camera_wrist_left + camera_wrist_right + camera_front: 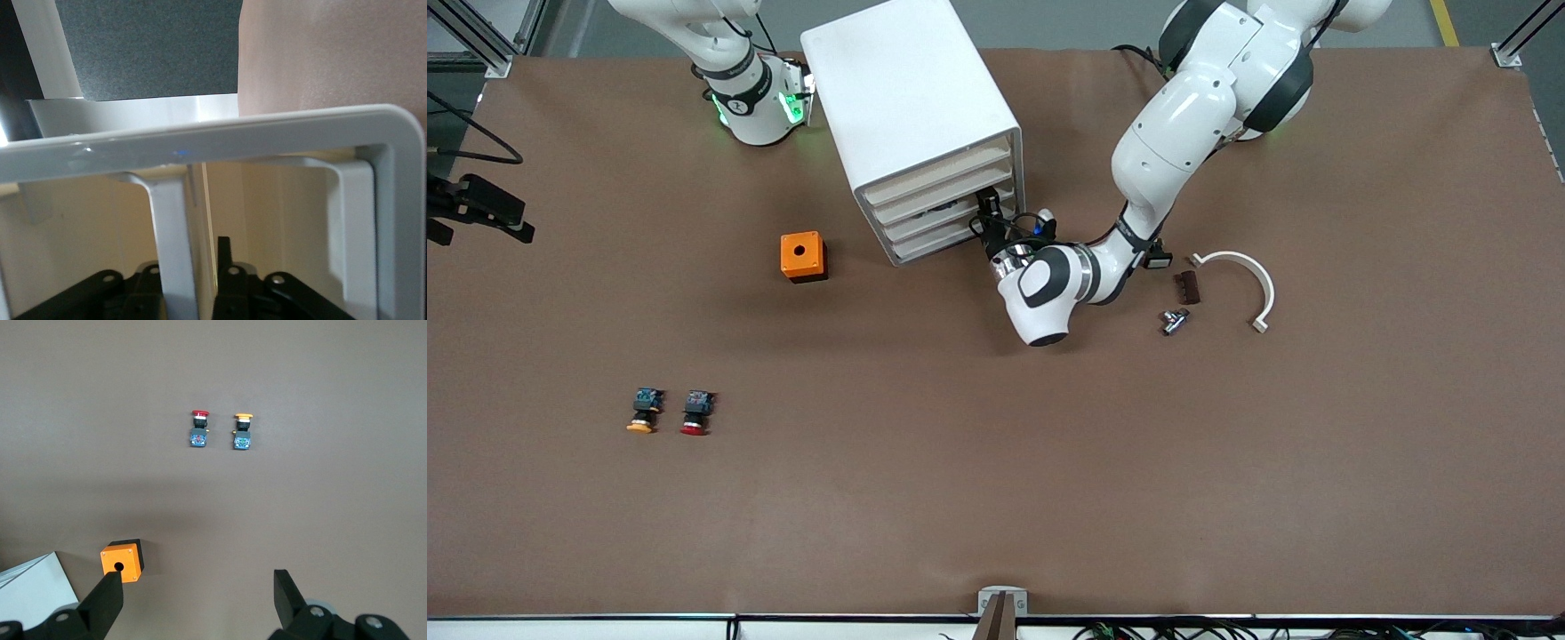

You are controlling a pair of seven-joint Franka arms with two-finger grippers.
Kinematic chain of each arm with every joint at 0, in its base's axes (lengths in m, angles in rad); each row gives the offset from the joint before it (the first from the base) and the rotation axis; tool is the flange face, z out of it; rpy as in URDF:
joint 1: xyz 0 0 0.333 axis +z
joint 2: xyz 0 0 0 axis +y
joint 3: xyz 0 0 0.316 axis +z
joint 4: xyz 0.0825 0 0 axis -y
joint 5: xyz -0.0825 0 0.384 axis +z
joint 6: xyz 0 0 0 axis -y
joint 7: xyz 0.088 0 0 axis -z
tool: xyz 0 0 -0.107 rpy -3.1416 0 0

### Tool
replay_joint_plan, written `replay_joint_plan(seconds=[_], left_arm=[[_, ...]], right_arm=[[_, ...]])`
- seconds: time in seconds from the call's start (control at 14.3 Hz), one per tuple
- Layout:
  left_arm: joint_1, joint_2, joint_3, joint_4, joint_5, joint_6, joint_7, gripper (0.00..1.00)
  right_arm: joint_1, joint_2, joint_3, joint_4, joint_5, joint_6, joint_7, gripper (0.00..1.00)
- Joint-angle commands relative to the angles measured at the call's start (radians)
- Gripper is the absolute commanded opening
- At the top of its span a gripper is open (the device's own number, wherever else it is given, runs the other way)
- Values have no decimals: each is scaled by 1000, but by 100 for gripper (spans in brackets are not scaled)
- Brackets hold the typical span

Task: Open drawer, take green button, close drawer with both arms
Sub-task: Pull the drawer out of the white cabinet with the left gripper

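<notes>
The white cabinet [907, 98] stands near the robots' side of the table with four stacked drawers, all looking pushed in. My left gripper [989, 218] is at the front of one of the lower drawers [938, 218], at its end toward the left arm. In the left wrist view its fingers [224, 253] stand close together astride a white upright lip of the drawer [173, 227]. My right gripper [197, 593] is open and empty, held high over the table near the right arm's base. The green button is hidden.
An orange box with a hole [802, 256] sits beside the cabinet, toward the right arm's end. An orange-capped button [643, 411] and a red-capped button [695, 412] lie nearer the front camera. A white curved piece [1264, 276], a brown block [1187, 287] and a metal part [1174, 320] lie beside the left arm.
</notes>
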Motion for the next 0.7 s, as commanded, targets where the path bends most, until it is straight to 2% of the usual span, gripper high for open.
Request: replay_joint_plan(seconds=[0.0, 0.21, 0.63], left_arm=[[6, 0, 4, 5, -22, -17, -33, 15], [12, -2, 9, 8, -18, -18, -38, 6], [65, -3, 15, 11, -38, -17, -36, 5]], right_arm=[[-4, 20, 5, 12, -12, 13, -5, 100], [-9, 112, 5, 16, -7, 41, -5, 100], [-4, 138, 5, 27, -1, 38, -7, 100]])
